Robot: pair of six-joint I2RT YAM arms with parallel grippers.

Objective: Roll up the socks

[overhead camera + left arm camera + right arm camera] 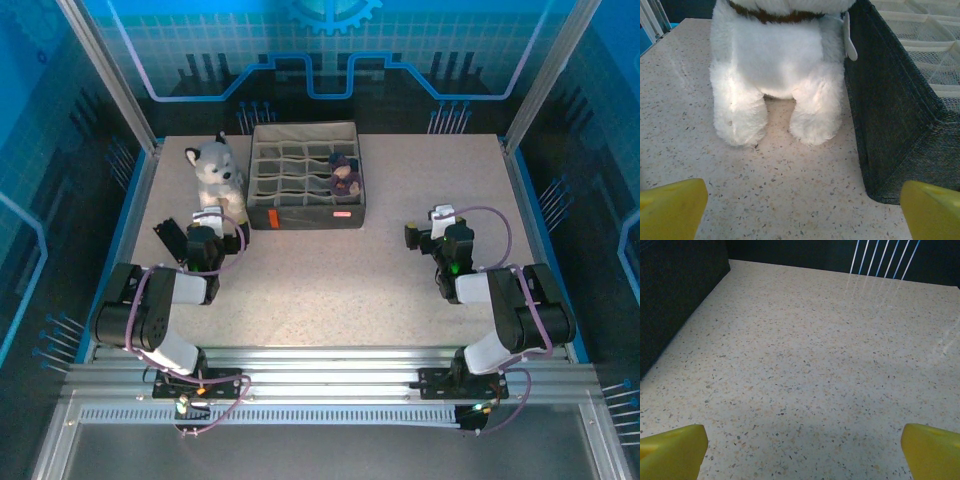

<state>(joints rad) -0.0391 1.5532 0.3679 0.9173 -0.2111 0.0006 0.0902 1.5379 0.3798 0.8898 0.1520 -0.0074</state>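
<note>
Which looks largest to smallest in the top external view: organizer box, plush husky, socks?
1. organizer box
2. plush husky, clearly smaller, though standing tall brings it nearer the camera
3. socks, lying flat on the table beside the left gripper

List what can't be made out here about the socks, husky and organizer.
Socks, top view: too small to tell one from two.
Husky, left wrist view: head cut off by the top edge.
Orange label on the organizer, top view: too small to read.
</note>
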